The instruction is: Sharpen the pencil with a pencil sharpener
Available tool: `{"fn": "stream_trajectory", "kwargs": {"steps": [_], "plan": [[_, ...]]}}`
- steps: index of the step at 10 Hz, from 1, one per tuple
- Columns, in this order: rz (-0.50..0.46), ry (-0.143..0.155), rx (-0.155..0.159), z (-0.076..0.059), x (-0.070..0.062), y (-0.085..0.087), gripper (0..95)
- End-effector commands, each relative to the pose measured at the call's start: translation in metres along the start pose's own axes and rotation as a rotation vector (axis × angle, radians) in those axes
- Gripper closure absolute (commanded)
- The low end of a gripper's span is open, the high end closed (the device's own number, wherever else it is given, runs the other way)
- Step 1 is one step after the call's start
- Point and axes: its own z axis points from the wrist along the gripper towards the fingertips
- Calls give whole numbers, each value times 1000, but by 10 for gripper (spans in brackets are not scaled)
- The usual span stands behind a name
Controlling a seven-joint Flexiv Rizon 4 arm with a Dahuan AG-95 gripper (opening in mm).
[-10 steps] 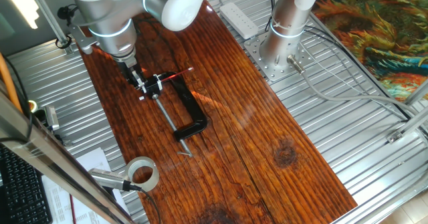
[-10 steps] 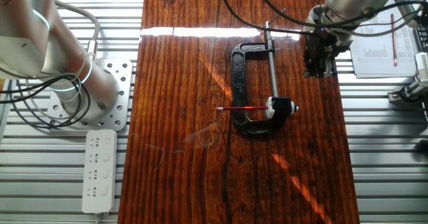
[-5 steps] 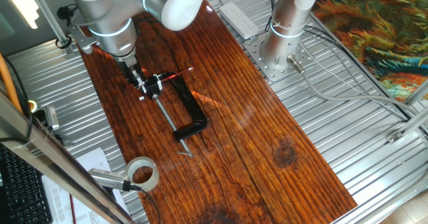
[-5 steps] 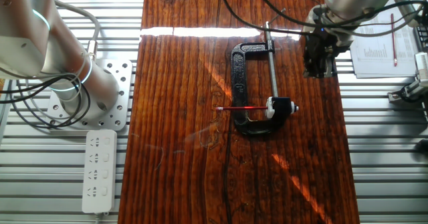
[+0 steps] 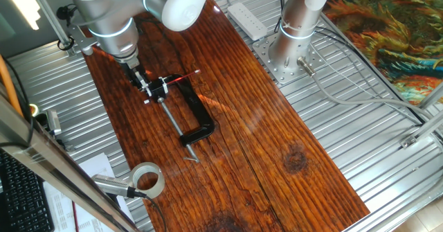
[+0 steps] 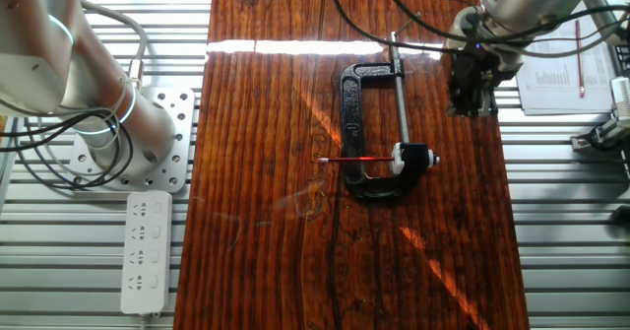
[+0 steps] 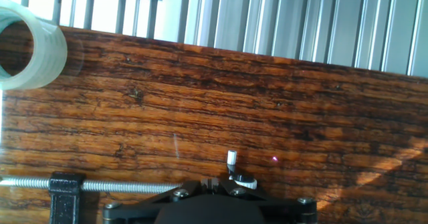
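Your gripper has barely lifted, jaw state unreadable, with the red pencil below-left in the sharpener, so sharpening hasn't begun.

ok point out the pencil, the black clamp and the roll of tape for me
pencil (image 6: 356, 160), the other fixed view, middle of the red shaft
black clamp (image 6: 350, 103), the other fixed view, long straight back of the frame
roll of tape (image 5: 147, 180), one fixed view, the ring's upper rim

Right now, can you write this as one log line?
gripper: beside clamp, state unclear | pencil: lying in clamp, untouched | sharpening: not started
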Motion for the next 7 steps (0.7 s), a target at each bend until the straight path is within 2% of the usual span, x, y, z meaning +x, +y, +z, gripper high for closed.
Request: {"fn": "stream_trajectory", "kwargs": {"steps": [1,3,5,7], "plan": [[-14,-2,4,0,-1,-2,950],[-1,-1,5,2,-5,-6,950],[32,-18,-5,23,-7,-17,950],[54,-28,-2,35,-10,-18,950]]}}
